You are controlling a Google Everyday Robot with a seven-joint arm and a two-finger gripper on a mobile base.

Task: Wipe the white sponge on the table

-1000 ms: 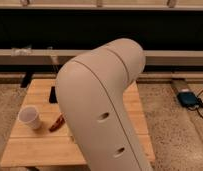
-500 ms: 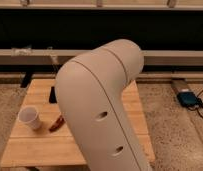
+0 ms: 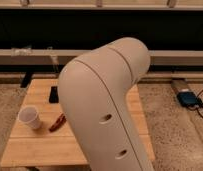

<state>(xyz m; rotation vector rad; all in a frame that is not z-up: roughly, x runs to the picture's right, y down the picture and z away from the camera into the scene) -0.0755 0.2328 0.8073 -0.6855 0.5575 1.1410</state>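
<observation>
Almost nothing moved since half a second ago: same stance for arm (image 3: 102, 110), perhaps a hair further right; same spots for everything on table (image 3: 35, 147).

Gripper out of sight, somewhere beyond the bulky cream arm housing filling mid-frame. It is shut; cannot tell whether holding anything. With gripper hidden, places below taken from the arm carrying it.

Far left of arm, up on back ledge (image 3: 170, 56): small clear item (image 3: 21, 50), too blurred to name.

Left of arm, on left part of table: white paper cup (image 3: 30, 118), upright, mouth up. Just right of cup, apart from it and nearer arm: small red object (image 3: 57, 122), lying slantwise. Behind that, toward far edge of table, close against arm's left flank: flat dark object (image 3: 54, 94).

Mid-frame: arm itself, elbow bent, rounded upper end at top right, two dark holes low on its side. Middle of table and most of right half hidden behind it; only a thin strip of planks showing to its right.

White sponge not visible on any exposed planks; location cannot be told.

Right of arm, off table, on speckled floor (image 3: 170, 145): blue device (image 3: 187, 98), dark cable trailing toward frame edge.
</observation>
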